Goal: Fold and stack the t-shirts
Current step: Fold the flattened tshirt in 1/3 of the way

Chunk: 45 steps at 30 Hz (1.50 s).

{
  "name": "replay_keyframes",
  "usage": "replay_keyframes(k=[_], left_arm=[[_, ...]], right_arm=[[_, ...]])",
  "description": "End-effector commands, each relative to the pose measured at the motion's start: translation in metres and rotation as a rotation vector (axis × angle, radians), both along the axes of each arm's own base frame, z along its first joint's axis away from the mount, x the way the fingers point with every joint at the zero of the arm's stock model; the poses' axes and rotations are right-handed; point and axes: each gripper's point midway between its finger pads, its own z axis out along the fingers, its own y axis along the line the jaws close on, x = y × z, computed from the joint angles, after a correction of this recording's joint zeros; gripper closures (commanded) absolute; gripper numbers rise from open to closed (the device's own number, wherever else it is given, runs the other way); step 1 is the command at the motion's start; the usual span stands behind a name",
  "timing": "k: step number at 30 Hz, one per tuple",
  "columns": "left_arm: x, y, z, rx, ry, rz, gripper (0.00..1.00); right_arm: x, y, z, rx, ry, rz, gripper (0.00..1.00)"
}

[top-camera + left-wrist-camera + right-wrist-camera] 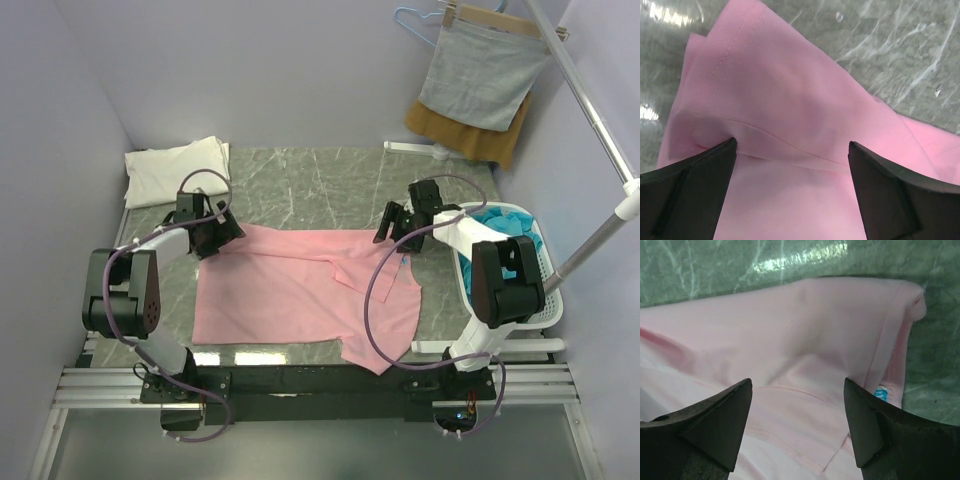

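Note:
A pale pink t-shirt lies spread on the green marble table, with one sleeve hanging towards the near edge. My left gripper hovers open over its far left corner; in the left wrist view the gripper straddles a folded pink hem. My right gripper is open over the shirt's far right edge, and the right wrist view shows it beside the white-blue neck label. A folded cream-white t-shirt lies at the back left. Teal-blue t-shirts fill a basket.
The white basket stands at the table's right edge, by the right arm. A grey cloth on a hanger and a mustard-brown cloth hang at the back right. A slanted metal pole crosses there. Walls close in on both sides.

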Motion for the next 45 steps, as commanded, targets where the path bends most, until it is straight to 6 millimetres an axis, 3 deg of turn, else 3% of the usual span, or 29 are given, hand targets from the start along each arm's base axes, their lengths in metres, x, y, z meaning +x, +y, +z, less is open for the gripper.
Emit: replay_keyframes(k=[1, 3, 5, 11, 13, 14, 20, 28, 32, 33, 35, 36, 37, 38, 39, 40, 42, 43, 45], left_arm=[[-0.032, 0.002, -0.011, 0.009, 0.067, 0.034, 0.01], [-0.038, 0.000, -0.009, 0.001, 0.056, 0.035, 0.01], [-0.033, -0.001, 0.010, -0.010, -0.008, 0.036, 0.01], [0.009, -0.004, 0.086, -0.018, -0.228, 0.019, 0.00], [0.019, -0.003, 0.086, -0.002, -0.222, 0.006, 0.00], [0.031, -0.004, 0.099, 0.003, -0.248, 0.003, 0.00], [0.050, -0.015, 0.070, -0.042, -0.190, -0.038, 0.01], [0.025, -0.023, 0.014, -0.044, -0.046, -0.067, 0.00], [0.025, -0.019, -0.003, -0.020, -0.004, -0.059, 0.01], [0.025, -0.019, -0.016, -0.016, 0.032, -0.061, 0.01], [0.045, -0.020, -0.012, -0.010, 0.013, -0.063, 0.01], [0.049, -0.020, -0.025, -0.007, 0.042, -0.062, 0.01], [0.067, -0.020, -0.016, -0.004, 0.012, -0.066, 0.01], [0.075, -0.021, -0.016, -0.003, 0.014, -0.067, 0.01], [0.079, -0.020, -0.030, 0.006, 0.049, -0.071, 0.00], [0.097, -0.021, -0.018, 0.009, 0.021, -0.074, 0.01], [0.107, -0.023, -0.032, 0.007, 0.049, -0.080, 0.00], [0.123, -0.024, -0.023, 0.008, 0.020, -0.080, 0.01], [0.129, -0.021, -0.036, 0.020, 0.047, -0.069, 0.01]], right_arm=[[-0.009, -0.004, -0.006, -0.030, 0.012, 0.005, 0.20], [-0.010, -0.005, -0.002, -0.031, -0.006, 0.005, 0.20], [-0.007, -0.006, 0.004, -0.034, -0.029, 0.004, 0.20], [0.013, -0.003, 0.036, -0.025, -0.136, 0.013, 0.19], [0.016, 0.000, 0.038, -0.011, -0.140, 0.020, 0.19], [0.020, 0.001, 0.041, -0.006, -0.146, 0.020, 0.19], [0.028, 0.012, 0.028, 0.040, -0.104, 0.034, 0.19], [0.026, 0.007, -0.002, 0.011, -0.001, -0.006, 0.20], [0.034, 0.003, -0.012, -0.016, 0.026, -0.041, 0.20], [0.036, 0.003, -0.021, -0.024, 0.051, -0.045, 0.20], [0.049, 0.006, -0.018, -0.013, 0.045, -0.051, 0.20], [0.053, 0.006, -0.027, -0.020, 0.064, -0.057, 0.20], [0.057, 0.007, -0.030, -0.020, 0.076, -0.058, 0.20], [0.071, 0.010, -0.031, -0.018, 0.074, -0.054, 0.20], [0.077, 0.011, -0.031, -0.020, 0.074, -0.048, 0.20], [0.082, 0.012, -0.033, -0.018, 0.082, -0.054, 0.20], [0.103, 0.015, -0.035, -0.021, 0.078, -0.049, 0.19], [0.119, 0.017, -0.024, -0.016, 0.047, -0.049, 0.19], [0.135, 0.021, -0.034, -0.011, 0.043, -0.040, 0.19]])
